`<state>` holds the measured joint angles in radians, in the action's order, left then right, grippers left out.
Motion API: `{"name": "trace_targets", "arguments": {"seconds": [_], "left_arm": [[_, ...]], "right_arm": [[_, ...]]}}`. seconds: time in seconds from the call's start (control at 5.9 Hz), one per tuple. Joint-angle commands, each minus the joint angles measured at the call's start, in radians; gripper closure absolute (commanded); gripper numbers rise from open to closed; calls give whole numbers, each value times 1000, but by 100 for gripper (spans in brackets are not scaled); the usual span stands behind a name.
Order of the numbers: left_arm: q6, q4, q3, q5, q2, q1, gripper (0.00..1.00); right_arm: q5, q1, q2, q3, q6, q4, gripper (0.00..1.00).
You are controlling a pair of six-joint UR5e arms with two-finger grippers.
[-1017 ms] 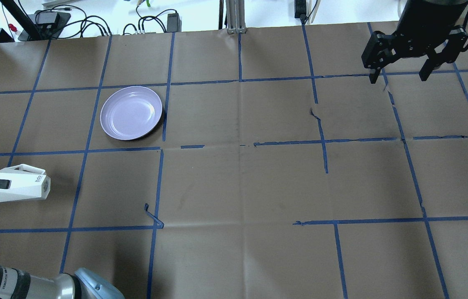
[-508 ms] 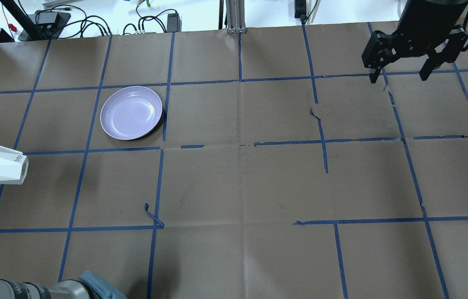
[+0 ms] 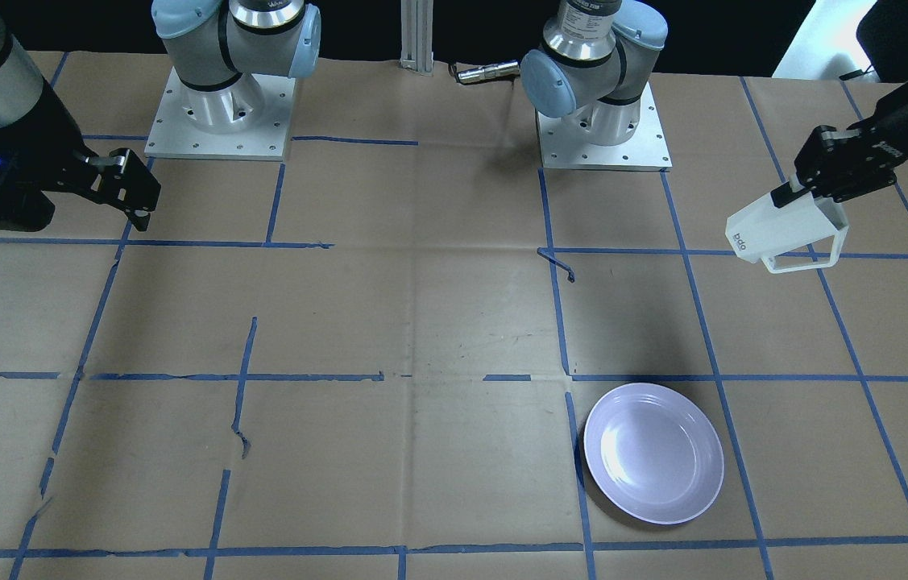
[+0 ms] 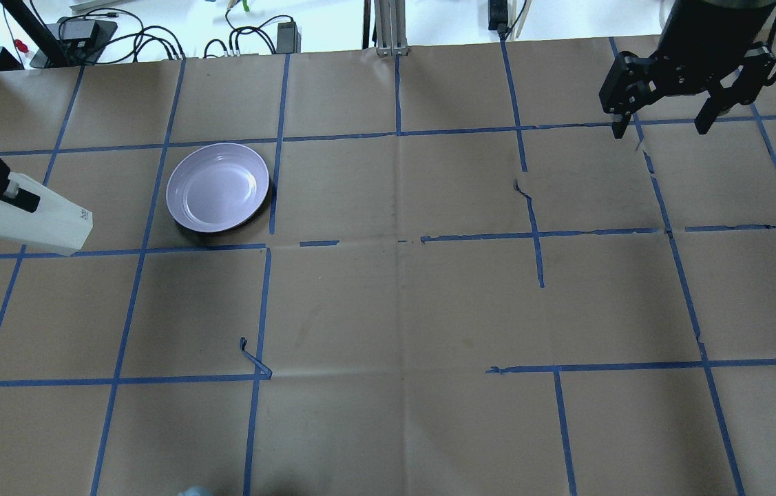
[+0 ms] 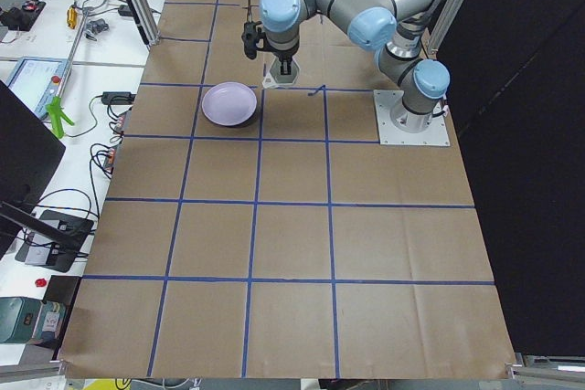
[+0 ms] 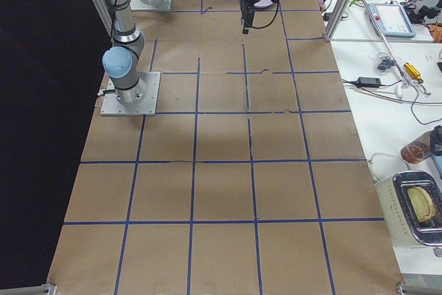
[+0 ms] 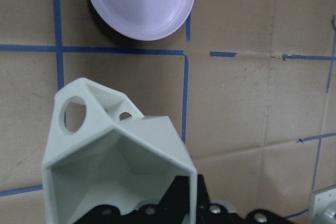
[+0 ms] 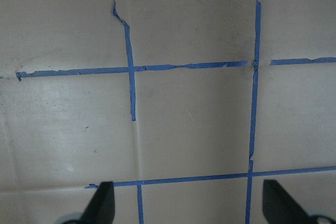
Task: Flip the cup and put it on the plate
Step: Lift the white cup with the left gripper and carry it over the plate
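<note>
Small dark "bdo" logo (image 3: 740,238) on cup (image 3: 784,229)

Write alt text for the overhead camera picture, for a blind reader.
The left gripper, at the left edge, holds a white faceted cup on its side, beside an empty lavender plate. The right gripper hangs open at the top right over the brown, blue-taped table.

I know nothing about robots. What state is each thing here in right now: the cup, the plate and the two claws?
cup: held in the air, tipped on its side, open mouth toward the claw that holds it.
plate: lying flat on the table, right way up, empty.
left claw: closed on the cup's rim.
right claw: open, holding nothing, above the table.
</note>
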<state>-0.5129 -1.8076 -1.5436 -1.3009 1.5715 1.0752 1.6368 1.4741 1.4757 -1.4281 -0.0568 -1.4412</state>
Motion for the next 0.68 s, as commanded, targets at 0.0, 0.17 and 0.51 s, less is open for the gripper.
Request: {"name": "trace_targets", "arguments": {"seconds": [0.0, 0.17, 0.51], "left_arm": [[248, 262, 20, -207, 49, 289, 100], [251, 366, 40, -275, 120, 355, 100], [251, 378, 188, -282, 293, 370, 100]], "right_arm": [[0, 0, 0, 0, 0, -1, 0], [0, 0, 0, 0, 0, 1, 0], [0, 0, 0, 0, 0, 1, 0]]}}
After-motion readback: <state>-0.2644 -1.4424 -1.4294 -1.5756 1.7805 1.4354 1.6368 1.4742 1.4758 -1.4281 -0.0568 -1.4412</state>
